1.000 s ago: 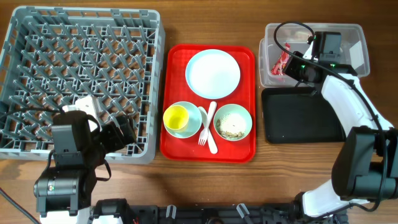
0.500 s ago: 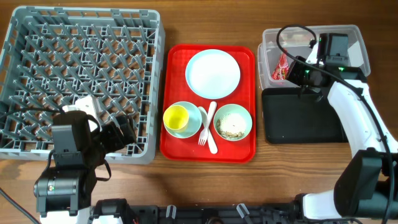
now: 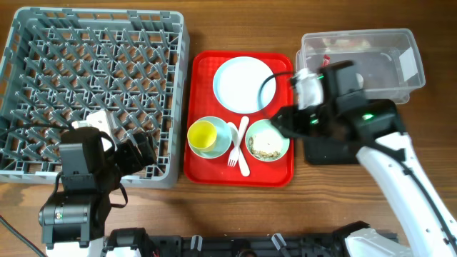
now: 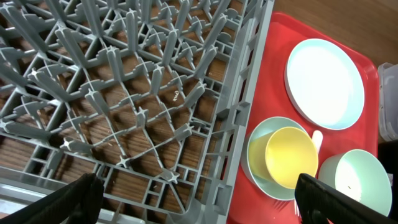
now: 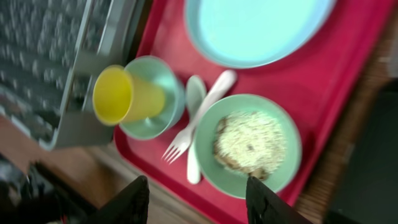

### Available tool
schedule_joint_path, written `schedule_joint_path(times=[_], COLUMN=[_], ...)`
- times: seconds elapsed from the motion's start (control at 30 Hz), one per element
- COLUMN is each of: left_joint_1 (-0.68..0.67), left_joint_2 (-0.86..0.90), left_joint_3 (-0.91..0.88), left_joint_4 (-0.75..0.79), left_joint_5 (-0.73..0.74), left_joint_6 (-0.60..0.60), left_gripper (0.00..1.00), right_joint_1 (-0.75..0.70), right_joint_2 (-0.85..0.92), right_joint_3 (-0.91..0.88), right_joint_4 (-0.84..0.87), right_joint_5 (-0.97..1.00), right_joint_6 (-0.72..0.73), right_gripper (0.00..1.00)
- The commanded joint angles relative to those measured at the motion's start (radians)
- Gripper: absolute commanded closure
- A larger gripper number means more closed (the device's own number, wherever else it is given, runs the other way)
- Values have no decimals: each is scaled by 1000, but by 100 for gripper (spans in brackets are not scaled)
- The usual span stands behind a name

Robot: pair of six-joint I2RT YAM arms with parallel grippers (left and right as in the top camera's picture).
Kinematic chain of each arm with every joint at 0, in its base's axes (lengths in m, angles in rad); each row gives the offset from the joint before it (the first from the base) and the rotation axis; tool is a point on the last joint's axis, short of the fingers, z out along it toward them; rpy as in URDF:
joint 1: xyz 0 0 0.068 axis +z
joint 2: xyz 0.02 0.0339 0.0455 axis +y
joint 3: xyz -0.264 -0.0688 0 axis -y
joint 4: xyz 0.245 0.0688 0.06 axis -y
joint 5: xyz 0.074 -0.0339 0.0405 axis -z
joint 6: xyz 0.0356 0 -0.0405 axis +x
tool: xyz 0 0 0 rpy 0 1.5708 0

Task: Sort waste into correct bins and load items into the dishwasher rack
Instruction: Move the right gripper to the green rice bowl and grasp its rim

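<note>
Left wrist view: dishwasher rack (image 4: pixel 236 112) floor holds nothing. The left gripper (image 4: pixel 198 185) hangs over it with fingers wide apart. On the red tray (image 3: pixel 200 107), the yellow cup (image 4: pixel 291 157) sits inside a blue bowl (image 4: pixel 258 149), below the white plate (image 3: pixel 244 83).

Right wrist view, blurred: fork (image 5: pixel 208 102) and spoon (image 5: pixel 193 165) lie between the bowls. The rice scraps (image 5: pixel 252 143) fill the second bowl (image 5: pixel 283 177). It sits just ahead of the right gripper (image 5: pixel 196 188), whose fingers are apart and hold nothing.

Overhead only: the clear tub (image 3: pixel 410 50) holds the wrapper (image 3: pixel 327 58).

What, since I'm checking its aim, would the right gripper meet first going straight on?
Probably the handle of the white spoon or the near rim of the light blue bowl holding the food scraps. The open right gripper points between them, and depth is unclear.
</note>
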State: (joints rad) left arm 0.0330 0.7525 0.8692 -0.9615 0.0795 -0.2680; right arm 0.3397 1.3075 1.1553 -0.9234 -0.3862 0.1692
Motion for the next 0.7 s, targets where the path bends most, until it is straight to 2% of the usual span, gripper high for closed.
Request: schedule_joint_path(times=[0.0, 0.13, 0.23, 0.37, 0.67], left_joint_1=[5, 5, 5, 5, 5], left_joint_2=[-6, -6, -6, -6, -6], left_joint_3=[19, 19, 19, 19, 19], left_joint_4=[3, 3, 2, 2, 2], left_joint_5=[2, 2, 2, 2, 2], left_joint_6=[-2, -2, -2, -2, -2], left_gripper=[0, 0, 0, 0, 0], right_joint_1=[154, 277, 316, 325, 325], right_joint_2=[60, 186, 288, 398, 488], right_joint_3=[-65, -77, -77, -77, -79], right_joint_4=[33, 112, 143, 187, 216], right_joint_5=[124, 224, 246, 265, 303], right_joint_6=[22, 50, 101, 183, 217], right_gripper=[49, 52, 60, 74, 83])
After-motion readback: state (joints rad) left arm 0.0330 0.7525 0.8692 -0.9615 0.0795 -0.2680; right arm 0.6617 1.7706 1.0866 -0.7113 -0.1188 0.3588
